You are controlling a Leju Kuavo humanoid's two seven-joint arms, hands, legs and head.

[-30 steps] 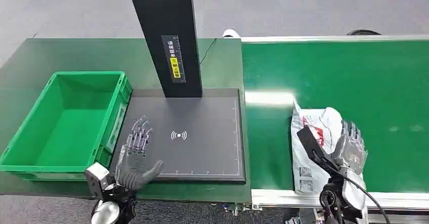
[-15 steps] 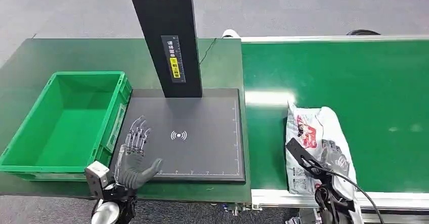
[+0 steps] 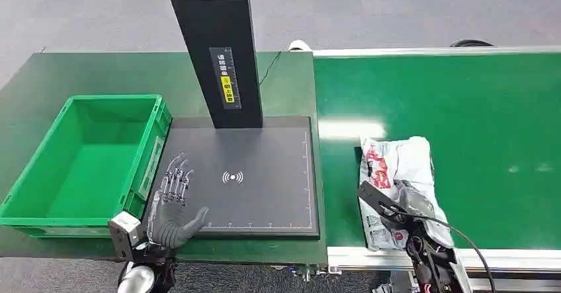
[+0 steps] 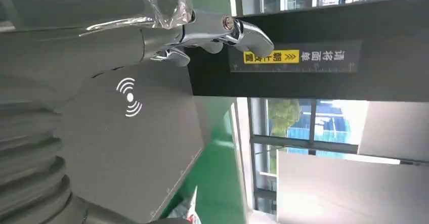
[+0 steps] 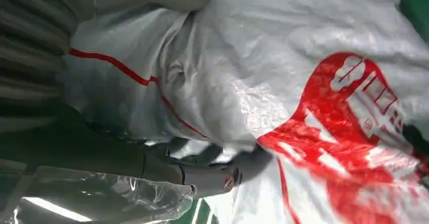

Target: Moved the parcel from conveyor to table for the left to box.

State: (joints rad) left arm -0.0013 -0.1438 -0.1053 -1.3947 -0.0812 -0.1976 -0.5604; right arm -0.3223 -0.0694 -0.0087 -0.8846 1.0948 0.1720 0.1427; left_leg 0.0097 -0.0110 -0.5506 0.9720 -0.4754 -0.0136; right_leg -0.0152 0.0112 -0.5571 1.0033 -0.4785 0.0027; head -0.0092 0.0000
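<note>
Right hand (image 3: 417, 204) gripping the parcel (image 3: 390, 174), a white bag with red print, on the green belt (image 3: 463, 108), near its left edge. Left hand (image 3: 173, 204) open, fingers spread, over the near left corner of the dark pad (image 3: 264, 174) on the worktop (image 3: 99, 75). Green box (image 3: 40, 174) just left of it.

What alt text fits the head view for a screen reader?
The robot's right hand rests on a white plastic parcel with red print lying on the green conveyor belt. Its left hand hovers open over a dark grey scanner pad, beside an empty green plastic crate.
</note>
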